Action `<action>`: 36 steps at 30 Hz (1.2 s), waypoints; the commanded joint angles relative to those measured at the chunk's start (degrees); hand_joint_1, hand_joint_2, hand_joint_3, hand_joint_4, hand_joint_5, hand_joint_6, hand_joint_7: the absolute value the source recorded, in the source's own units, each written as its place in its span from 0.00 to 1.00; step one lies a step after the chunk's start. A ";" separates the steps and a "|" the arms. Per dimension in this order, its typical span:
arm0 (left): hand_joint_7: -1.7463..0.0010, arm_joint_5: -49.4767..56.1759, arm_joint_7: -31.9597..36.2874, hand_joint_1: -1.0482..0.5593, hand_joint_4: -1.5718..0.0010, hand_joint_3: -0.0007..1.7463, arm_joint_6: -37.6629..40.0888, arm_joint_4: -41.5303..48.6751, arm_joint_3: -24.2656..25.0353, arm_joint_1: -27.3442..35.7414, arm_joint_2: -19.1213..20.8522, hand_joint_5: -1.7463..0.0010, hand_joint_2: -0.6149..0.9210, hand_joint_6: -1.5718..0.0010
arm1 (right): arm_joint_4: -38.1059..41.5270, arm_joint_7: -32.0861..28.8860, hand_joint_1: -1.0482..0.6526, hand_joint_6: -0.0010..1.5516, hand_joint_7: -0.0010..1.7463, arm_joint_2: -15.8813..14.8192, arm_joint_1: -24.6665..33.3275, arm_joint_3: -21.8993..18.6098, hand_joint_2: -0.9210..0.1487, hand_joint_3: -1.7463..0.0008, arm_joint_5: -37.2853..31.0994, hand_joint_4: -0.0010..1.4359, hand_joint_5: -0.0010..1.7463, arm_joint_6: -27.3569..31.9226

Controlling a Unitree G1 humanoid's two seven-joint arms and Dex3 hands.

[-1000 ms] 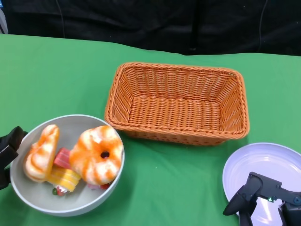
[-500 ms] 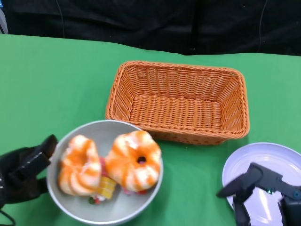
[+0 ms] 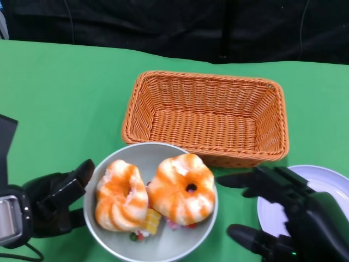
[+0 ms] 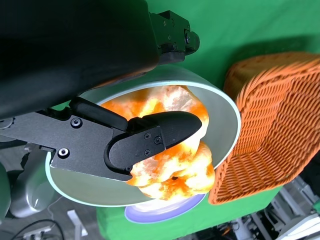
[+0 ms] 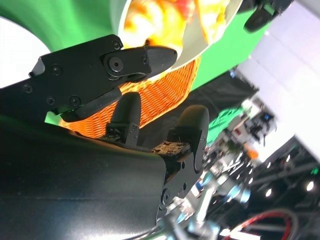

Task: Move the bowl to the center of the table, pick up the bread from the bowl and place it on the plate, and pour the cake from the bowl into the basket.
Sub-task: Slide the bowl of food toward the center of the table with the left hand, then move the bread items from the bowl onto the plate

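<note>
Fingers of the left hand (image 3: 52, 199) push the bowl (image 3: 112, 242); head view shows the right hand (image 3: 286, 215) spread, empty.

My worktop (image 3: 65, 93) wears matt green cloth; the basket (image 3: 206, 117) is rough woven orange wicker, the bowl (image 3: 163, 248) smooth grey, the bread (image 3: 181, 188) glossy, and my left robot hand (image 3: 52, 203) matt black plastic

Head view: high, looking down and forward over the green cloth-covered table (image 3: 65, 93). Takes in the rectangular orange wicker basket (image 3: 207, 117), round grey bowl of bread (image 3: 155, 207), pale purple round plate (image 3: 322, 183).

Left wrist view: close behind its own hand, turned sideways, facing bowl (image 4: 225, 120), basket (image 4: 270, 125), plate (image 4: 165, 209).

Right wrist view: very close, strongly tilted, bowl (image 5: 192, 42) and basket (image 5: 165, 95) beyond. All three share bowl and basket.
</note>
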 commanded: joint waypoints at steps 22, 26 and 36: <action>1.00 1.41 3.56 0.28 1.00 0.39 -2.03 -7.76 -8.75 1.28 -2.86 1.00 1.00 1.00 | 22.00 -1.51 0.21 0.06 0.23 -2.56 -19.31 10.58 0.02 1.00 -21.16 0.00 0.39 8.56; 1.00 2.02 4.84 0.28 1.00 0.37 -2.40 -8.85 -9.47 1.65 -3.33 1.00 1.00 1.00 | 26.30 -1.45 0.19 0.09 0.21 -4.03 -21.13 11.71 0.01 0.99 -23.56 0.00 0.38 9.98; 0.97 12.92 1.63 0.28 0.92 0.36 -19.36 -15.26 -22.40 5.40 6.18 0.96 1.00 0.93 | 31.76 -2.22 0.25 0.24 0.07 -6.01 -23.09 14.13 0.00 0.99 -25.03 0.09 0.38 12.28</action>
